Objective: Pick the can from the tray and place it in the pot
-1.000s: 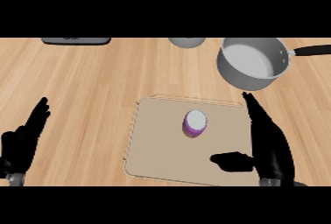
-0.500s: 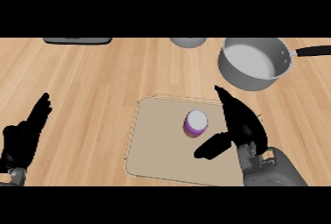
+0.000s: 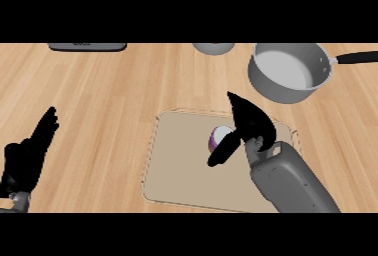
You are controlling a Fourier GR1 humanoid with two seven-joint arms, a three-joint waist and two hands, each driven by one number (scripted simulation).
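**A:** Moved in since half a sec ago: right hand (image 3: 252,125) is now over the tray (image 3: 177,170), further toward the view's left than before, w/ the grey forearm (image 3: 289,180) coming up from the lower right across the tray's right side.

**B:** And the can?

**A:** Can (image 3: 219,137) hasn't shifted, same spot on the tray, upper-middle part. White top, purple side. Right hand is just beside it on the view's right, partly covering its right edge.

**B:** Got hold of it?

**A:** Doesn't look so. Fingers are straight, pointing up toward the far edge of the counter (image 3: 111,100); thumb sticks out down-left, passing across the can's lower right part. Hand is spread wide, nothing enclosed. Whether thumb actually touches the can, can't tell from this angle.

**B:** Left side?

**A:** Left hand (image 3: 28,155) sits at the view's lower left, off the tray, fingers straight and up, holding nothing. Same place as in the earlier frames, resting.

**B:** Pot?

**A:** Pot (image 3: 286,70) is at upper right on the counter, grey, black handle going off to the right edge. Well apart from the can, beyond the tray's far right corner. Inside looks pale.

**B:** Anything else up there?

**A:** Dark flat object (image 3: 87,46) at top left edge, and a grey round thing (image 3: 214,48) at top centre, both cut off; can't ID either.
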